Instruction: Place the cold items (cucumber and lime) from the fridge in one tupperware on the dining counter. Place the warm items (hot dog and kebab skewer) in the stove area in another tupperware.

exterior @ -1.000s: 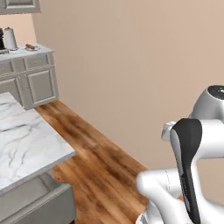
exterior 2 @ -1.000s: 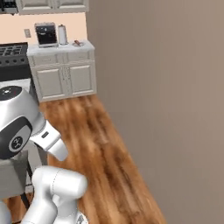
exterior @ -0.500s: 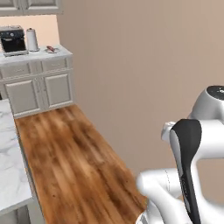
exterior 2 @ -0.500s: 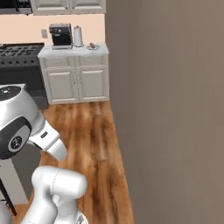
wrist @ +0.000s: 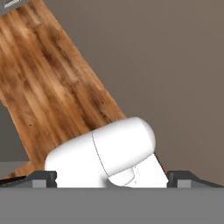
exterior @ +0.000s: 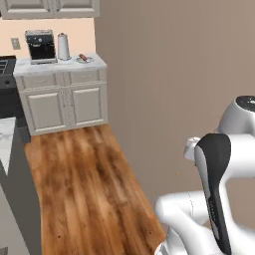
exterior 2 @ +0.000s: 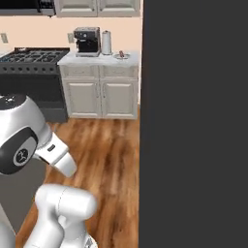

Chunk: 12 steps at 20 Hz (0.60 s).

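Note:
The stove area shows as a black gas range (exterior 2: 33,55) with a white marble top (exterior 2: 99,58) over cream cabinets beside it; its edge is also in the left base view (exterior: 7,67). On that top lies a small reddish item (exterior 2: 121,55) (exterior: 84,59), too small to name. A corner of the marble dining counter (exterior: 6,133) shows at the far left. My gripper (wrist: 112,178) is open with nothing between its fingertips (wrist: 44,177), pointing at the wood floor and a wall.
A black coffee machine (exterior 2: 87,41) and a white paper towel roll (exterior 2: 106,42) stand on the cream cabinet top. A tall dark grey flat panel (exterior 2: 193,121) rises close on the right. Wood floor (exterior: 79,184) runs toward the cabinets, with a beige wall (exterior: 164,74) alongside.
The whole picture has shifted as the base turns: cabinets and stove slid toward the middle and grew, and the marble island slid off to the left. The arm's pose is unchanged.

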{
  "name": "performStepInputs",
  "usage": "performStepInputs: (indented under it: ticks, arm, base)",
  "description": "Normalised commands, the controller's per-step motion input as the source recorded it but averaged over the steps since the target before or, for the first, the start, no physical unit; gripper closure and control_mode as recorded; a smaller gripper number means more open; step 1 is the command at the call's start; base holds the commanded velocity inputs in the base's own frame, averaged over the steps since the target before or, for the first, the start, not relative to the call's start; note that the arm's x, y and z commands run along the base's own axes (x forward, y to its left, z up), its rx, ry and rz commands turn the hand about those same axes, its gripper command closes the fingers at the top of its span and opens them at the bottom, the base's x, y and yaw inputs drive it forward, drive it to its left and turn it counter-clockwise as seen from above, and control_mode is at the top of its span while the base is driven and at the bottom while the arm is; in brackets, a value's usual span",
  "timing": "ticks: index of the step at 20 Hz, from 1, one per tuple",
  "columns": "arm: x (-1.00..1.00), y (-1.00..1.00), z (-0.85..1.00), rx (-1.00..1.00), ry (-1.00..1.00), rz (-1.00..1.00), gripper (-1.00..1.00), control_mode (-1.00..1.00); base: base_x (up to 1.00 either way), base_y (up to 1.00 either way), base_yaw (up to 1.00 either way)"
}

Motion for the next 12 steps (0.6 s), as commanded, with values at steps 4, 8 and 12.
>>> performStepInputs:
  ticks: [4, 8, 12]
  arm:
    - [0.00, 0.00, 0.00, 0.00, 0.00, 0.00, -1.00, 1.00]
    - [0.00, 0.00, 0.00, 0.00, 0.00, 0.00, -1.00, 1.00]
    - [0.00, 0.00, 0.00, 0.00, 0.00, 0.00, -1.00, 1.00]
  base:
    - [1.00, -0.45, 0.34]
    - [0.91, -0.80, 0.26]
    - [0.90, -0.92, 0.19]
